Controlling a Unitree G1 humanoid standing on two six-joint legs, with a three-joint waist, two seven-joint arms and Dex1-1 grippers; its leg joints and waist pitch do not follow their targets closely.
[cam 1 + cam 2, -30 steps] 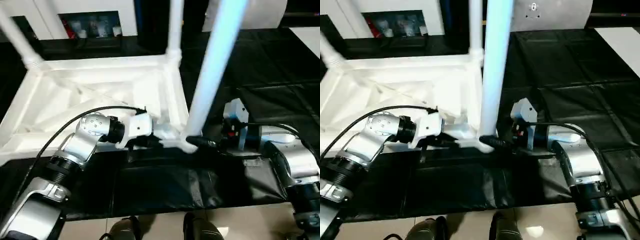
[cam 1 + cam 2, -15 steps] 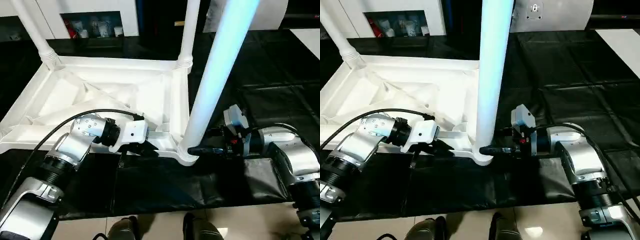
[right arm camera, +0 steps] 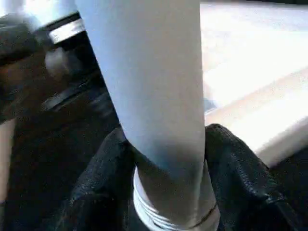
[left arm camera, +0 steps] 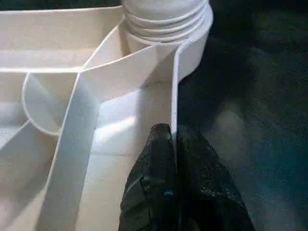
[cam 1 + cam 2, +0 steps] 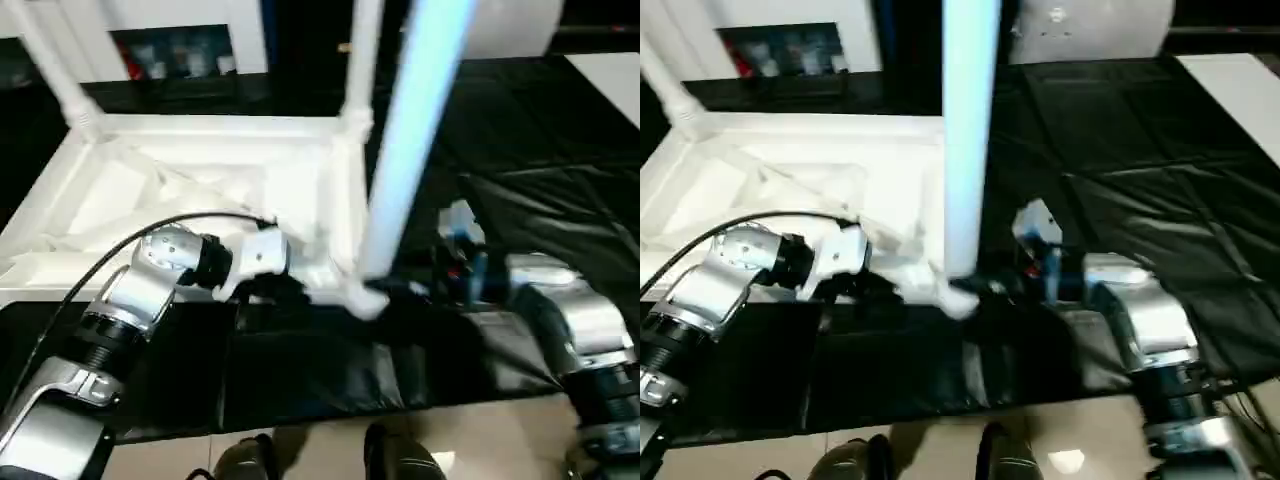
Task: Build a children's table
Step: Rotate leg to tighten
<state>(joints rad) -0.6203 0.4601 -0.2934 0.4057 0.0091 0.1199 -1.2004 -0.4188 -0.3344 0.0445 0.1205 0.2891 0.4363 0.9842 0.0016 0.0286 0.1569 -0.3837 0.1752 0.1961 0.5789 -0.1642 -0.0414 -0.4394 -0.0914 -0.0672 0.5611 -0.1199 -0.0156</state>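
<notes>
White table top lying upside down on the black surface, ribs up, so legs can stand in its corner sockets. Near leg squeezed low down by the right hand, likely for seating. Rim pinched by the left hand, probably to steady it.

a black sheet covers the work surface, creased and glossy, with a loose fold of it bunched along the near edge. below that edge runs a strip of pale floor, where the toes of two dark shoes show. at the far side stands a white cabinet with a dark open shelf holding small blurred items that cannot be made out. a white panel stands at the back on the right, and a pale slab lies at the right edge.
</notes>
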